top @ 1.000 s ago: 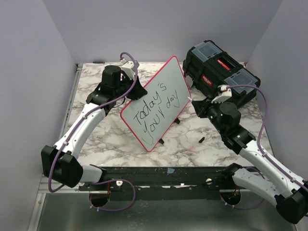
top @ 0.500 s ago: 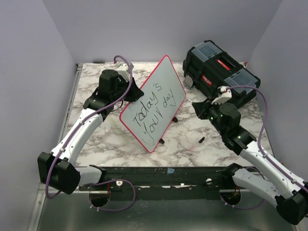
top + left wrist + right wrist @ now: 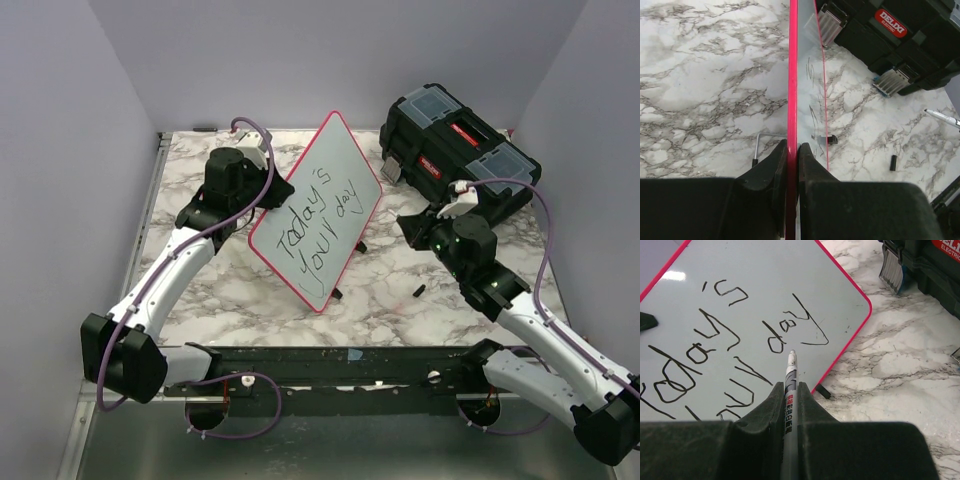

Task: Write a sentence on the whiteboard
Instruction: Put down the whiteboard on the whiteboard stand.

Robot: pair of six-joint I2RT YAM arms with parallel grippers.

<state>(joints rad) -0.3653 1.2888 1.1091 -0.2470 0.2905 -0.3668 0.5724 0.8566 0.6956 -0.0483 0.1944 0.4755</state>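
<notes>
While pale lilac walls [image 3: 330, 50] box in marble table [image 3: 240, 290], left pincer [image 3: 792, 149] pinches red rim of whiteboard [image 3: 320, 215], jaws pressed tight on it. Board stands tilted up, edge-on ahead of that pincer. Long axis runs across its fingertips toward back wall, left of black toolbox [image 3: 460, 145]. Two-line sentence [image 3: 313, 228] follows same axis, written face turned toward right pincer [image 3: 790, 387]. Right pincer clamps marker [image 3: 790, 367], tip aimed at board just below "day". Contact unclear.
</notes>
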